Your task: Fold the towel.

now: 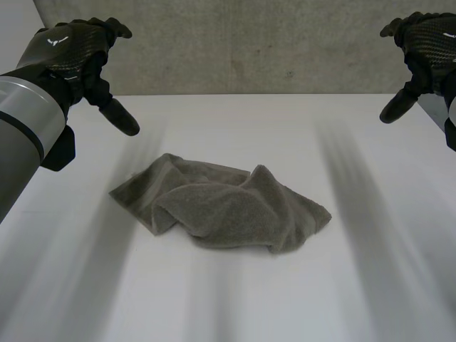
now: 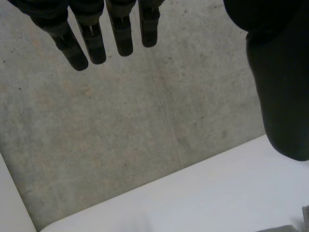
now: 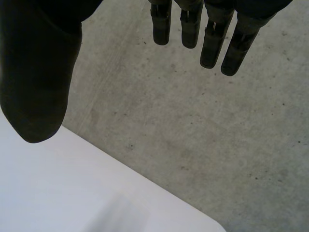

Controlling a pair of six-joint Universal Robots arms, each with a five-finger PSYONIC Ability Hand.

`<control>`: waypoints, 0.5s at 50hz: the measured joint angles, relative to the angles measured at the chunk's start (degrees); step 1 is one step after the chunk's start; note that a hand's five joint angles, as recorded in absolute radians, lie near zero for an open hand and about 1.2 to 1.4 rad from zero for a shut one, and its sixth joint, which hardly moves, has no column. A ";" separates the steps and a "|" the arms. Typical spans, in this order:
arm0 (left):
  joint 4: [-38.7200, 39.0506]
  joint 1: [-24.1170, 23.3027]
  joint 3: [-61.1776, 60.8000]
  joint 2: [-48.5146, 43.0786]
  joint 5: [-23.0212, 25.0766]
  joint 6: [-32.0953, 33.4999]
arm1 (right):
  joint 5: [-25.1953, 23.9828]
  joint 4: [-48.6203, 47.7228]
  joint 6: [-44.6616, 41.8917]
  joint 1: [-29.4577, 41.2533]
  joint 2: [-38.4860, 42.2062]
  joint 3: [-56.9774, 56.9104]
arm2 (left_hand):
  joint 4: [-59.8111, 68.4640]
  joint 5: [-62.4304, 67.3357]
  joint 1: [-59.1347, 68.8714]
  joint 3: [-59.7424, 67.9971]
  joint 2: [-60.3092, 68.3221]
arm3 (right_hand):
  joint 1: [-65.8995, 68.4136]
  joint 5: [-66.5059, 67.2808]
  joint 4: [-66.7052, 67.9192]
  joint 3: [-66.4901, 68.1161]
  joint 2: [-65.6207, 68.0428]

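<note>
- Towel: grey and unfolded. It lies crumpled near the middle of the white counter.
- Towel condition: raised ridges and overlapping creases run through its middle. One flatter corner reaches toward the left-arm side, and the bulk is bunched toward the right-arm side.
- Left hand: held up over the far left part of the counter. It is well apart from the towel and touches neither cloth nor counter.
- Left hand state, from its wrist view: the fingers are straight and side by side. The thumb stands well away from them, so the hand is open and holds nothing.
- Right hand: held up over the far right part of the counter. It is likewise well apart from the towel and in contact with nothing.
- Right hand state, from its wrist view: the fingers are extended and the thumb is spread wide from them. The hand is open and holds nothing.
- Left arm: its grey joint enters from the near left side.
- Surroundings: a grey concrete surface lies beyond the counter's far edge. Both wrist views look past the fingertips onto it and the counter's edge.
</note>
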 measured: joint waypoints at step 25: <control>0.59 2.07 -10.78 -1.90 1.21 0.49 | -15.64 0.39 -2.31 1.23 8.89 -1.90 | 0.00 0.00 -0.03 -0.19 0.00 | 0.00 0.00 0.00 0.00 0.00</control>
